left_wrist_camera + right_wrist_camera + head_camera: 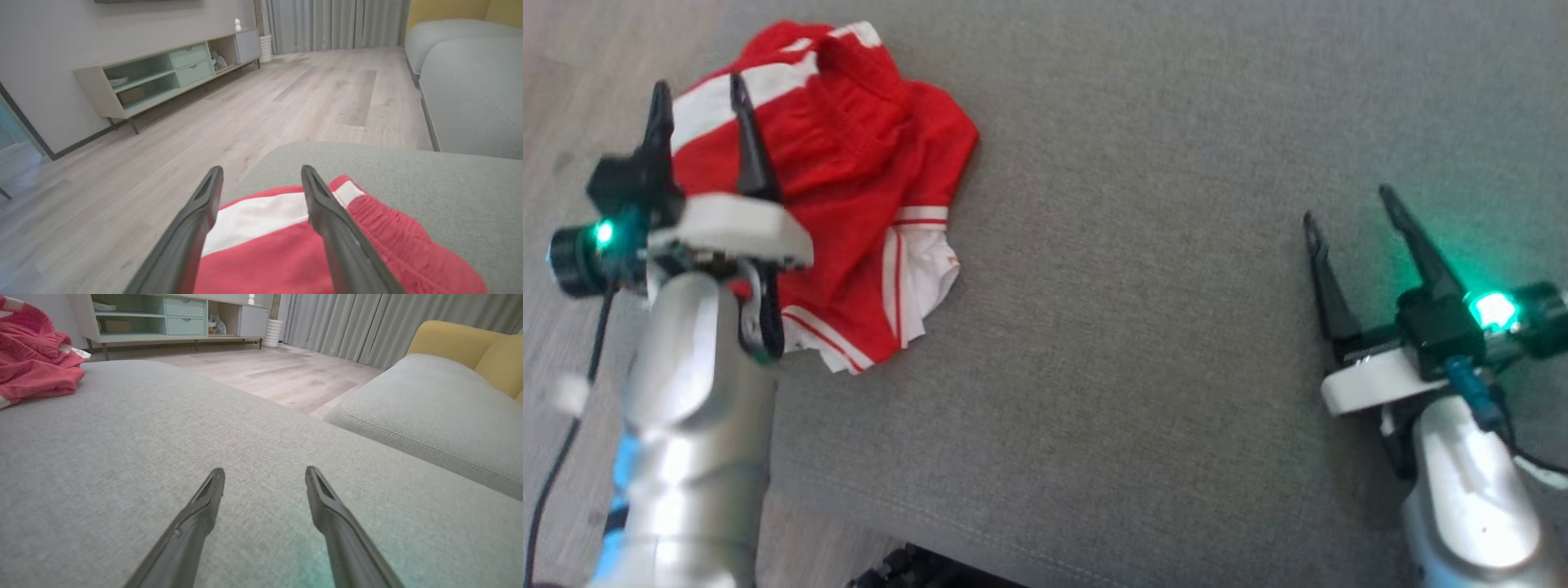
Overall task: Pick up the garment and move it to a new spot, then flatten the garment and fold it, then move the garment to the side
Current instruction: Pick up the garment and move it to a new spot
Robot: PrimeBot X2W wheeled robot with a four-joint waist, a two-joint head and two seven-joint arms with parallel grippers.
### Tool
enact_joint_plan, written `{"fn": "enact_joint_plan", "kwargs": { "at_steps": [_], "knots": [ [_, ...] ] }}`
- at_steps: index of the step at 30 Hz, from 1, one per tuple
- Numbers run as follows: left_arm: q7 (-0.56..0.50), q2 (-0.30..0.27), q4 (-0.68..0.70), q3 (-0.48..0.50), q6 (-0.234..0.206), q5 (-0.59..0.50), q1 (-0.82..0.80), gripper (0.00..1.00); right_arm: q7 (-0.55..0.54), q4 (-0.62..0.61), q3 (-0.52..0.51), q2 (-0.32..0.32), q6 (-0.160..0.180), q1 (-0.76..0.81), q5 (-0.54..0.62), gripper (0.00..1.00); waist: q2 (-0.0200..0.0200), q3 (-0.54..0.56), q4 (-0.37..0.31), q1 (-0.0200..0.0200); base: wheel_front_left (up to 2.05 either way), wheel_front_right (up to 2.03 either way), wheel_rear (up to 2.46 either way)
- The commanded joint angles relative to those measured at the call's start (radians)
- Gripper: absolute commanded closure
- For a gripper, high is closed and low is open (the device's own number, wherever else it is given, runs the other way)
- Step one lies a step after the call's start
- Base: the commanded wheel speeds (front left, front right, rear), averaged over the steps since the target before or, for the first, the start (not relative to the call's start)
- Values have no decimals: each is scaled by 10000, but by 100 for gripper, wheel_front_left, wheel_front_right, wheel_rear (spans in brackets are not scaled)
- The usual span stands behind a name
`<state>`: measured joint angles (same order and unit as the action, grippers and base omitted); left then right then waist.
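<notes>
A broad grey cushion (1143,269) takes up most of the head view. Its near edge runs off the bottom of that picture, and its right side is cut by the frame. Pale wood floor (253,106) shows to its left. In the left wrist view a long low cabinet (163,75) stands far off against the wall, its shelf contents too small to make out. A grey sofa (429,412) with a yellow back cushion (466,347) sits beyond the right side, partly out of frame. The garment (866,163), red with white bands, lies crumpled at the far left corner of the cushion. Its near left part is hidden behind the left arm's wrist. It is cut off by the bottom edge in the left wrist view (265,261) and by the left edge in the right wrist view (32,367). The left gripper (699,82) is spread wide over the garment's left part; whether its fingers (327,220) touch the cloth cannot be told. The right gripper (1346,204), also spread wide and holding nothing, hangs over bare cushion well to the right of the garment.
</notes>
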<state>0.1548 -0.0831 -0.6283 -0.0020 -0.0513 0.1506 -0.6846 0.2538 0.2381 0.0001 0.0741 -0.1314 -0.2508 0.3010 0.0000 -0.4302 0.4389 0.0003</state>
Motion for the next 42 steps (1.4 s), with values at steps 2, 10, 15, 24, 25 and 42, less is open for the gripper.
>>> {"fn": "enact_joint_plan", "kwargs": {
  "at_steps": [2,10,15,24,25,42],
  "knots": [
    [-260,-312,-324,209,64,112,-426,0,80,-240,206,104,7,-138,96,0,0,-417,-181,-3,0,0,0],
    [-824,-243,-2553,98,454,455,-1335,100,80,-394,63,193,7,-188,153,0,0,-823,-450,-3,0,0,0],
    [192,-423,-2737,48,627,452,-1644,100,80,-379,13,93,7,-219,122,0,0,-687,-566,-3,0,0,0],
    [951,-919,-1514,-42,739,296,-2068,100,80,-143,98,-191,7,-285,-275,0,0,350,-1092,-3,0,0,0],
    [969,-977,-1238,-63,765,275,-2088,100,80,-125,106,-207,7,-281,-339,0,0,491,-1203,-3,0,0,0],
    [-1241,-1337,3340,-1576,1581,121,-2341,100,80,-598,158,-237,7,543,-3084,0,0,2453,-4563,-3,0,0,0]
  ]
}}
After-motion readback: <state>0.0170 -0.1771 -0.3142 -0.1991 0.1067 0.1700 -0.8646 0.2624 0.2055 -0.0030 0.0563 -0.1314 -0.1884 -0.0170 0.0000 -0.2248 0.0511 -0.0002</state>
